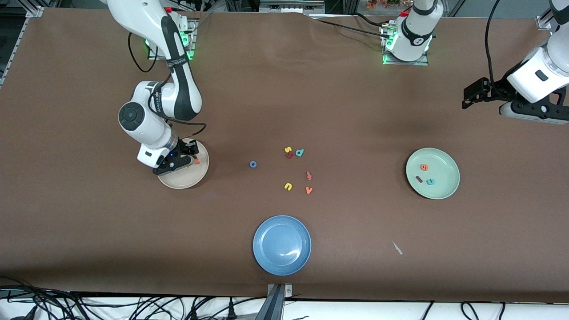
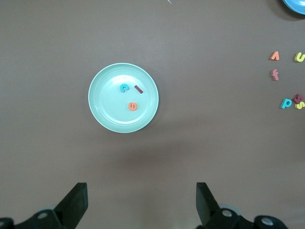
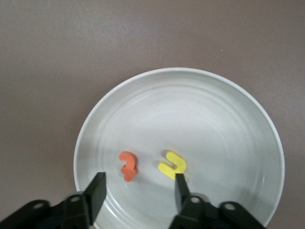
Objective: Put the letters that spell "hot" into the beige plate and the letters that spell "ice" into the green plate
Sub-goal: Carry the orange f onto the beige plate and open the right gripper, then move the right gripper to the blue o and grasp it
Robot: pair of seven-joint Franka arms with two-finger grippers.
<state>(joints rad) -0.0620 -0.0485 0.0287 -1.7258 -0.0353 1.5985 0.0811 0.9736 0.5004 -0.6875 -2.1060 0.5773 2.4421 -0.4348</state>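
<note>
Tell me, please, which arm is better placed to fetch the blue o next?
Right, probably. The right gripper, jaws open, hovers over the beige plate, close to the blue o. The left gripper waits past the green plate.

Letters h (image 3: 172, 164) and t (image 3: 128, 166) lie in the beige plate (image 1: 195, 177); i (image 1: 418, 179), c (image 1: 430, 182), e (image 1: 424, 167) in the green plate (image 1: 446, 189); o (image 1: 253, 164) on the table (image 1: 89, 222) between the plates.

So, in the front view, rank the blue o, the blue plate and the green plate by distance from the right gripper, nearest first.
Measured from the right gripper, open over the beige plate:
1. blue o, on the bare table beside the beige plate.
2. blue plate, nearest the front camera.
3. green plate, toward the left arm's end.
</note>
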